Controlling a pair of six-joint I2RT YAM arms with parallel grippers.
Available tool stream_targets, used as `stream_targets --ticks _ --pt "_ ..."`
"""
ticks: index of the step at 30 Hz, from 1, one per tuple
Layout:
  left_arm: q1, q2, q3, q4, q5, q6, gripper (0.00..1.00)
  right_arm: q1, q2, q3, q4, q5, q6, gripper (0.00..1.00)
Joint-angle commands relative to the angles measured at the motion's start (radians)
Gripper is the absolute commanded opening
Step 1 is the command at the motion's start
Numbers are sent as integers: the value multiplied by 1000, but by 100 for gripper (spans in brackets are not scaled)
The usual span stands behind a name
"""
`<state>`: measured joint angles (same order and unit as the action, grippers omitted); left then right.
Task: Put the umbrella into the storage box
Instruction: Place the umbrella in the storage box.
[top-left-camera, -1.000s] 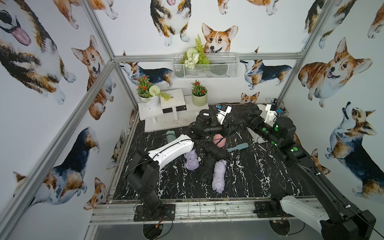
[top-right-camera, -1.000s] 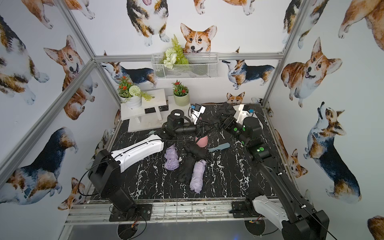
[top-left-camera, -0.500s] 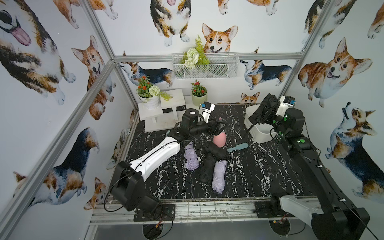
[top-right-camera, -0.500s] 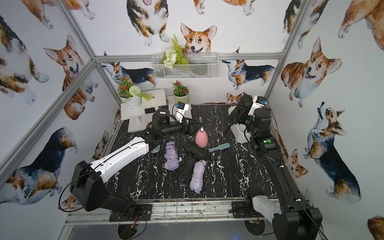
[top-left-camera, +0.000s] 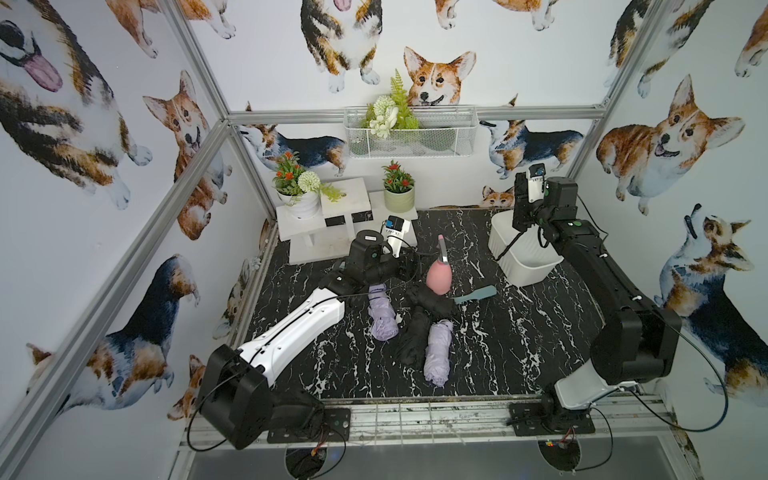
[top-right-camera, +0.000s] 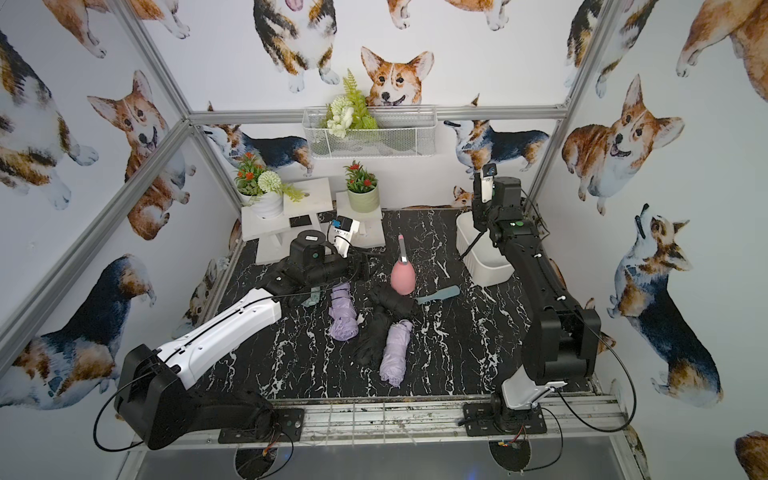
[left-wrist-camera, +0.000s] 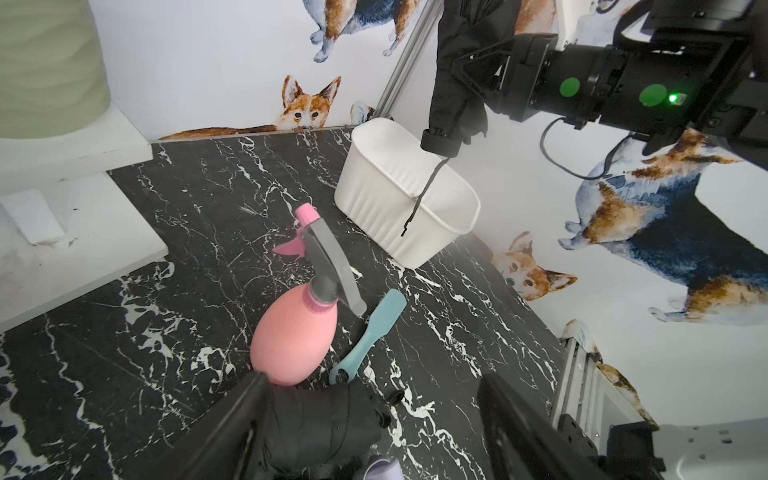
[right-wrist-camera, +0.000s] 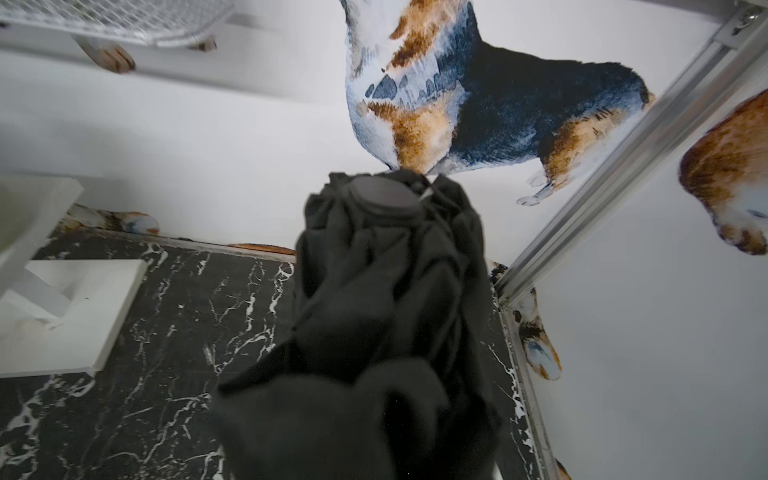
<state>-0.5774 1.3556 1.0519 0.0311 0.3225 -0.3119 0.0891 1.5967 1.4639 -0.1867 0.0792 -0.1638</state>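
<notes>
Umbrella (left-wrist-camera: 455, 91): black and folded, hanging upright in the air at the far right with its handle end down, above the mouth of the storage box (left-wrist-camera: 374, 208). I judge it not yet inside.
Left gripper (left-wrist-camera: 372, 378): jaws spread wide and holding nothing, low over mid-table with one finger on either side of a black umbrella bundle (left-wrist-camera: 324, 424). It is probably lined up for the next pick.
Left lilac umbrella (top-left-camera: 382, 318): lies flat, just beside the left arm's wrist.
Second lilac umbrella (top-left-camera: 438, 353): lies flat nearer the front edge, alongside another black umbrella (top-left-camera: 415, 338).
Spray bottle (left-wrist-camera: 295, 332): pink and standing upright just behind the black bundle (clutter, no part of the job).
Brush (left-wrist-camera: 370, 332): teal, flat on the marble, close beside the bottle's right.
Storage box: white and ribbed, set at the back right near the wall. No contents show in the part of its inside that is visible.
Strap (left-wrist-camera: 424, 191): dangles from the umbrella's handle and crosses the box's rim in the left wrist view.
Right gripper (left-wrist-camera: 467, 68): pinching the umbrella's folded canopy from the side, so the handle hangs down and can go in end first.
Risk: let go upright, it may lean on the rim or tip out, so laying it along the box's long side looks safer.
</notes>
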Motion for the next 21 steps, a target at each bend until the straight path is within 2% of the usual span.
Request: stream_targets --ticks 1,6,13,21 --pt "14 -1 -4 -11 -20 32 83 -7 -2 23 93 17 -63 29" --pt "25 20 9 -10 -12 27 83 -7 -56 47 129 -13 -30 29" --pt "26 48 19 -11 8 17 83 -8 -122 70 123 20 -38 30" --pt "28 53 14 -9 13 19 83 -26 -103 -46 86 37 -57 31"
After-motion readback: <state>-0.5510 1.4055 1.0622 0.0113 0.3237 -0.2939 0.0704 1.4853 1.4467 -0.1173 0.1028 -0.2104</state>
